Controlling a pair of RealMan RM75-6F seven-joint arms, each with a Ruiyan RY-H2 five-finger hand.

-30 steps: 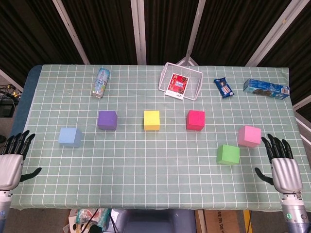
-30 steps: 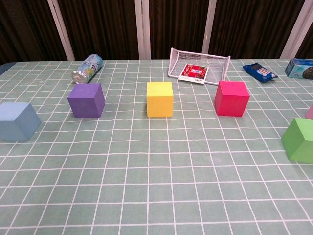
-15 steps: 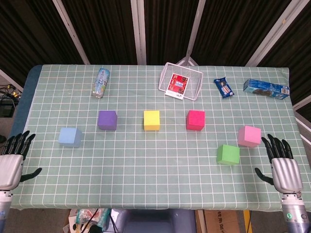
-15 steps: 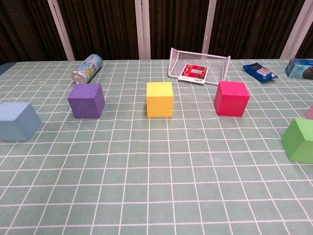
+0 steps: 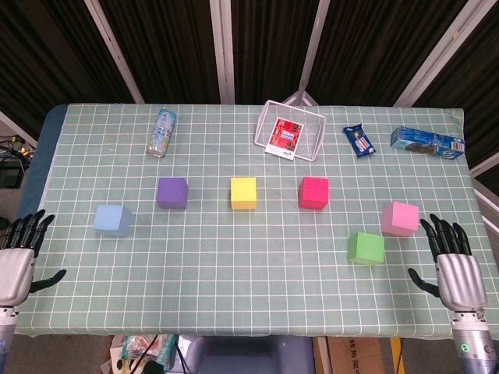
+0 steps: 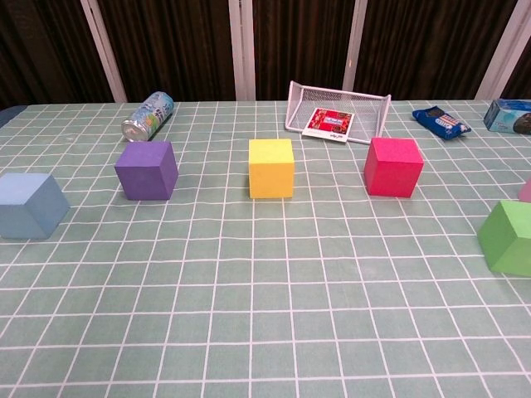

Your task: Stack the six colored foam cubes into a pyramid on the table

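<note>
Hovering over the near bench [image 5: 234, 304] edge, left hand [image 5: 17, 265] and right hand [image 5: 456, 273] spread empty fingers. Six cubes, purple [image 5: 172, 192] to green [image 5: 366, 248], lie scattered singly, presumably awaiting stacking.

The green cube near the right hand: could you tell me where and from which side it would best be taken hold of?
Probably from above, by the open right hand, fingers and thumb on two opposite side faces of the green cube. It sits flat, with free space all round; the pink cube stands close behind it but apart, so the left and right faces look easiest.
</note>
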